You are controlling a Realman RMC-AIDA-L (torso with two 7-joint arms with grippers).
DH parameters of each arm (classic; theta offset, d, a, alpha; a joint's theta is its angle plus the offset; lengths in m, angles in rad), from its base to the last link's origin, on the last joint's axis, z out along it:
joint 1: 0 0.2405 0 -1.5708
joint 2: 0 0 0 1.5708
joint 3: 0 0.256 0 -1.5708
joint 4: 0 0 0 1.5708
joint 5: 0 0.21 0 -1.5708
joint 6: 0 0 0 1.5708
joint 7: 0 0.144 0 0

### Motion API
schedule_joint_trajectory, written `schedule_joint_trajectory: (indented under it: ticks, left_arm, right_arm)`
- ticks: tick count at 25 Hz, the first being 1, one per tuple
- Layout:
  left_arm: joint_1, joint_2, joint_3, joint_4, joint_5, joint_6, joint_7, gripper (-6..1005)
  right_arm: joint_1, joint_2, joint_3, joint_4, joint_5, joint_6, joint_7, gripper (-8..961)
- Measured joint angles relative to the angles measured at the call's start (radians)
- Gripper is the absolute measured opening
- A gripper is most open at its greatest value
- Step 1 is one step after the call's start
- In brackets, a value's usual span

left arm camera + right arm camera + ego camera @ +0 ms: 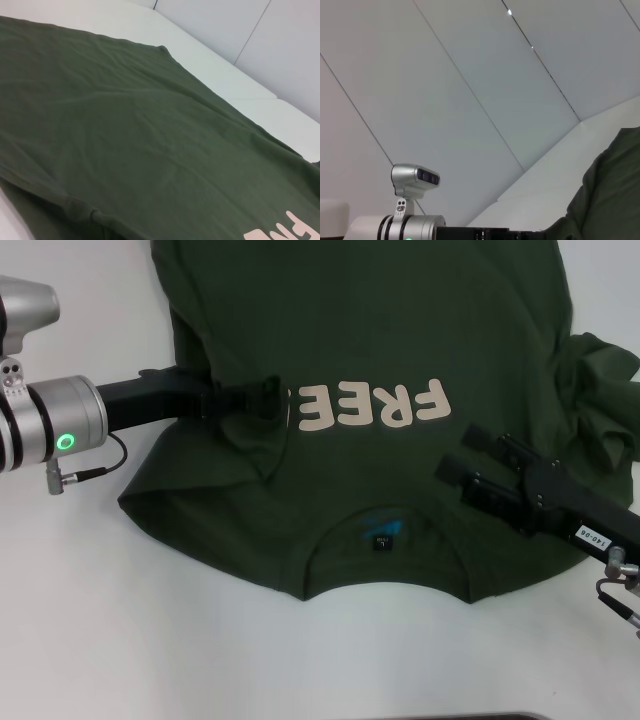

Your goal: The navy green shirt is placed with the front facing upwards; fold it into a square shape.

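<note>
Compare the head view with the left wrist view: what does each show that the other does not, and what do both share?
Only the head view shows the left gripper on the shirt's folded-in sleeve, the right gripper open over the other shoulder, and the neck label. Of the two, only the left wrist view shows the wall panels beyond the table. Both share the navy green shirt and its cream lettering.

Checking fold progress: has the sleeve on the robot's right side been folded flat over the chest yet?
No: in the head view that sleeve lies bunched beside the navy green shirt.
</note>
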Motion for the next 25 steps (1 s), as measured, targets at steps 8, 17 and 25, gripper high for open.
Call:
schedule_joint_trajectory:
  ticks: [8,17,25]
  left_arm:
    - [0.000,-0.001,0.001,-0.003,0.001,-0.020,0.000,884]
    - [0.006,0.000,0.003,-0.001,0.003,-0.010,0.000,586]
    - [0.005,0.001,0.001,-0.004,0.000,-0.009,0.000,379]
  right_arm:
    - [0.000,0.000,-0.002,0.001,0.000,0.000,0.000,911]
    - [0.000,0.000,-0.002,0.003,-0.001,-0.001,0.000,912]
    - [0.000,0.000,-0.002,0.003,-0.002,-0.002,0.000,911]
